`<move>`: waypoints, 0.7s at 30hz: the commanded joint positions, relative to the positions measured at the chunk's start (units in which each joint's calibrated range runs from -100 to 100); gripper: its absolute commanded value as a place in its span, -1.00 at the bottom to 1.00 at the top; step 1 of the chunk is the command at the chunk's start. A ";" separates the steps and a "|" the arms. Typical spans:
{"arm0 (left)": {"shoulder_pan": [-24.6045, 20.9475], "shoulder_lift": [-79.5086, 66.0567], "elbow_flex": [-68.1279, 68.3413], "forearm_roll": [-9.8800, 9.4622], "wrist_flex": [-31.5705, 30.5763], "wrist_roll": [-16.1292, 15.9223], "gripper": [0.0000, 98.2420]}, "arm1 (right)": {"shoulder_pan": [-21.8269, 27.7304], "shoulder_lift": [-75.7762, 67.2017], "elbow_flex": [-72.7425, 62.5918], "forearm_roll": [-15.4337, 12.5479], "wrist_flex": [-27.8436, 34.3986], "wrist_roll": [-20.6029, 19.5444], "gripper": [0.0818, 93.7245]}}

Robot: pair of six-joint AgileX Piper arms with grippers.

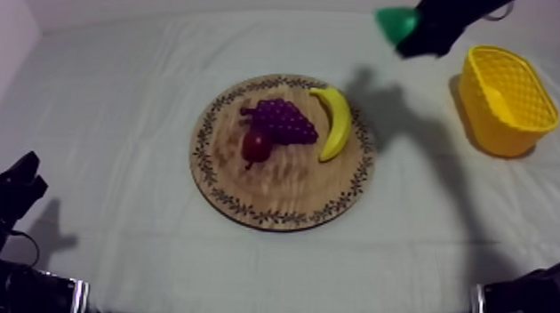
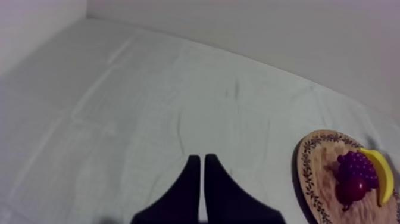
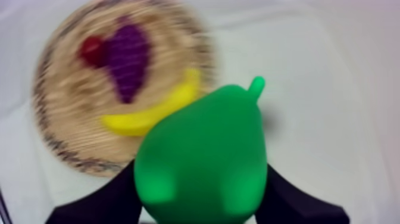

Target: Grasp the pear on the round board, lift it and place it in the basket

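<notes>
Right gripper [image 1: 415,38] has the shiny green toy pear [image 1: 394,23] clamped tight, near the yellow lattice basket [image 1: 498,130]. Left gripper [image 2: 199,158] is closed on nothing, off beside the round patterned wooden board [image 1: 273,189].

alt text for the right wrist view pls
The right gripper is shut on a green pear. Beyond it, the round wooden board holds a banana, a bunch of grapes and a small red fruit.

Top view: camera high above table [image 1: 107,125], slanted down; wooden board [image 1: 273,189] mid-frame, yellow basket [image 1: 506,104] upper right. Left wrist view: low over cloth [image 2: 149,119], facing far wall [image 2: 268,30] past left gripper [image 2: 199,159]; board cut off at lower right. Right wrist view: raised, looking down past pear [image 3: 202,155], close to lens, onto board. All three views share board, seen from different sides.
</notes>
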 commanded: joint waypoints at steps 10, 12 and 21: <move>0.00 -0.02 -0.05 -0.01 0.01 -0.01 -1.00 | 17.65 -6.62 -0.03 3.48 -7.04 -10.54 -0.28; 0.00 -0.02 -0.05 -0.01 0.01 -0.01 -1.00 | 19.06 -6.39 1.03 4.14 -9.59 -11.39 -0.28; 0.00 -0.02 -0.05 -0.01 0.01 -0.01 -1.00 | 20.58 -3.80 7.31 6.32 -18.44 -13.10 -0.26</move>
